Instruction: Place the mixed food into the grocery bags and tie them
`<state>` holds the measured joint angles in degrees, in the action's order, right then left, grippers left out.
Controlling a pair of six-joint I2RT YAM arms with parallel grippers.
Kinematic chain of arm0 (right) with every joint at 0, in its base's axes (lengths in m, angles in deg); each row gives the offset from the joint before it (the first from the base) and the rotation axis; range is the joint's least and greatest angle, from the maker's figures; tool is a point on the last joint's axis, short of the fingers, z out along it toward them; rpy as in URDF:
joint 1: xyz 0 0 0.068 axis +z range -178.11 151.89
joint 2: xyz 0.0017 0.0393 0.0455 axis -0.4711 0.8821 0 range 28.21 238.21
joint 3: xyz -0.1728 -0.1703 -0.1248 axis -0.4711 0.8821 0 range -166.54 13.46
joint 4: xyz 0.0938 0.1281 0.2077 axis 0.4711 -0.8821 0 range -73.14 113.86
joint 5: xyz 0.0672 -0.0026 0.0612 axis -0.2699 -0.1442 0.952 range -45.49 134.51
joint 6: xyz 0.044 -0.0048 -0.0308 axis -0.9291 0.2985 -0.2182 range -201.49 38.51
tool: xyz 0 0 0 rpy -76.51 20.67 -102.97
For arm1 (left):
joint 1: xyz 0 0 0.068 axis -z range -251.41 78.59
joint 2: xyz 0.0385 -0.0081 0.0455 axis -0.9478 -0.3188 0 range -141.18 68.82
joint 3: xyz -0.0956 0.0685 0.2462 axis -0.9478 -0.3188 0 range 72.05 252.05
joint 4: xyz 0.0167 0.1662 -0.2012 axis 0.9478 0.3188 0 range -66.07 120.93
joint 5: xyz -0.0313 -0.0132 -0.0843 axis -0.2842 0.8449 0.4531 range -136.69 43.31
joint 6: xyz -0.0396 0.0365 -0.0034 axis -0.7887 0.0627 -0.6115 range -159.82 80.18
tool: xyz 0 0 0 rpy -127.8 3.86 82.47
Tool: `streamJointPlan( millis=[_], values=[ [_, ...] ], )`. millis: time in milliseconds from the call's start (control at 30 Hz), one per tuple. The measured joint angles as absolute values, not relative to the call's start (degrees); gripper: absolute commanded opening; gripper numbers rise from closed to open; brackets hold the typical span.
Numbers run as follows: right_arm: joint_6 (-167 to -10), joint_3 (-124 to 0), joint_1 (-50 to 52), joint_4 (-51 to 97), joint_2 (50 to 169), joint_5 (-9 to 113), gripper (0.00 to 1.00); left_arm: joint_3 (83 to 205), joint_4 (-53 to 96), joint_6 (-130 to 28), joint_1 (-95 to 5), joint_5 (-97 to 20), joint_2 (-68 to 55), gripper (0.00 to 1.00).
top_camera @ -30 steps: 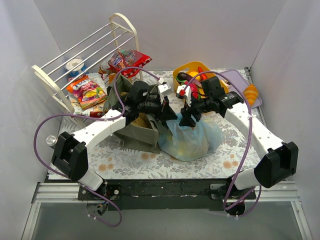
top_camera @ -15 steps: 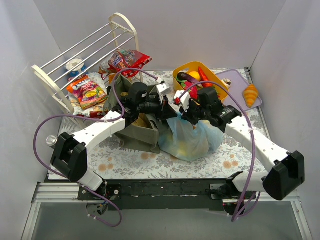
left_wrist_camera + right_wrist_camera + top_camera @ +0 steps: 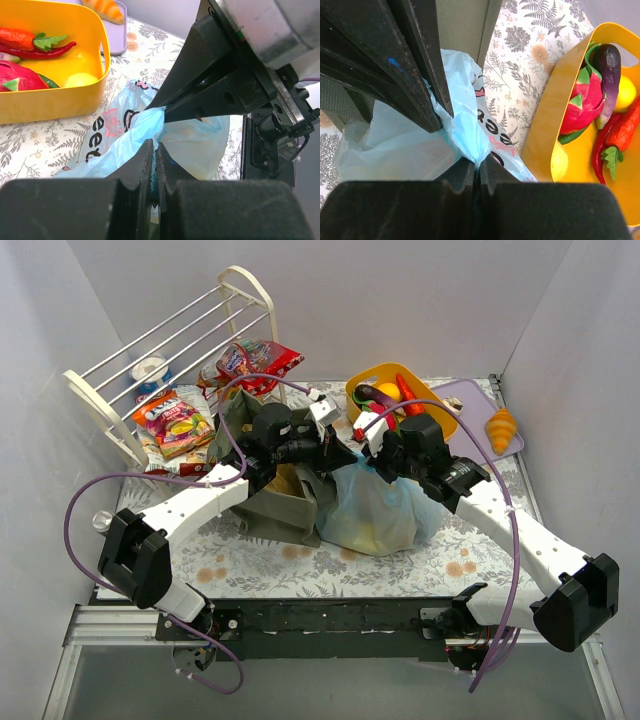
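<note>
Lettering "ee" on light-blue bag

White walls — floral-print table, evenly lit.

One blue bag, one green tote, one tub, one rack.

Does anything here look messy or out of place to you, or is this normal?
The white rack at the back left looks tilted, with snack packets strewn under and beside it. Also, the left gripper and right gripper both pinch the neck of the blue bag while vegetables lie unpacked in the yellow tub.
</note>
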<state>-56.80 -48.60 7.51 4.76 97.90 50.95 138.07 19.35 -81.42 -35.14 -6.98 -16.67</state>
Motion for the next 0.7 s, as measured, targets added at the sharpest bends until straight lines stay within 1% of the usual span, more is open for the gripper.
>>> streamJointPlan(
  millis=[367,700],
  values=[
    [-57.57,-48.93,7.71,5.33,95.70,47.43,0.09,138.02,15.76,-82.34,-34.42,-7.55,-16.67,0.00],
    [-57.50,-53.24,7.71,-0.18,95.80,45.00,0.12,138.05,12.70,-85.55,-33.87,-9.85,-16.67,0.00]
  ],
)
